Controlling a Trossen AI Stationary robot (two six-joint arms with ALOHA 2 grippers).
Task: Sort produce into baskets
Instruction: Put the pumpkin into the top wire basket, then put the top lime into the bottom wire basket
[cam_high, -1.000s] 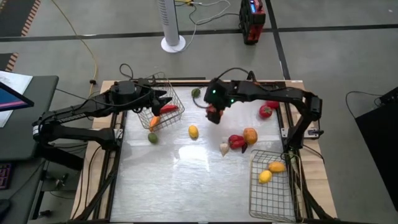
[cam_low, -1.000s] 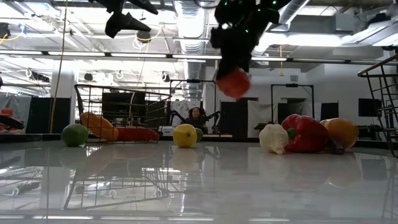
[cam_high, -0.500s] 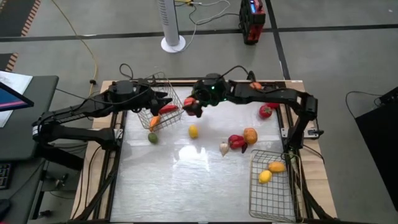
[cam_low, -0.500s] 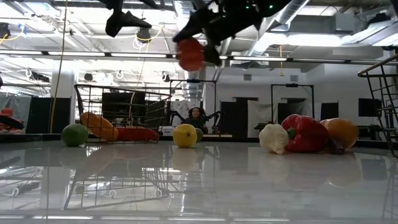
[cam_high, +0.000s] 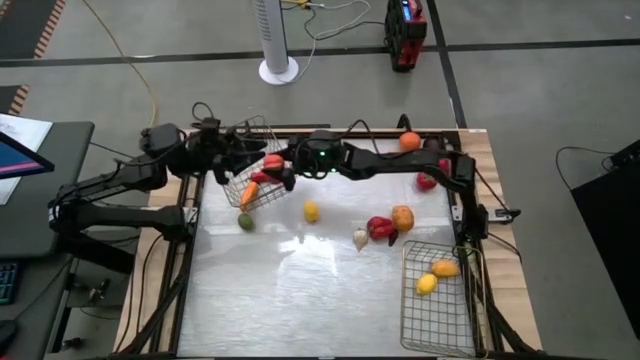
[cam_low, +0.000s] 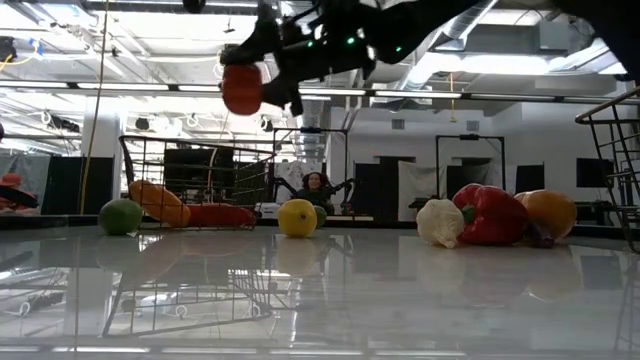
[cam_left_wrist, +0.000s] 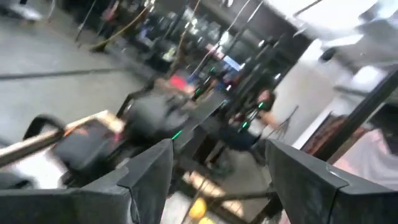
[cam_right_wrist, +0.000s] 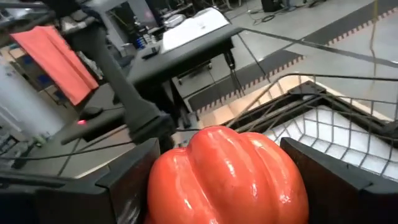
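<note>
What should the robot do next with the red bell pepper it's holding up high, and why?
Probably lower it a little and let go. The right pincer grips the bell pepper above the tilted basket at the table's far left, where a carrot and a red pepper already lie. The left pincer, jaws apart and holding nothing, sits at the basket's far side.
</note>
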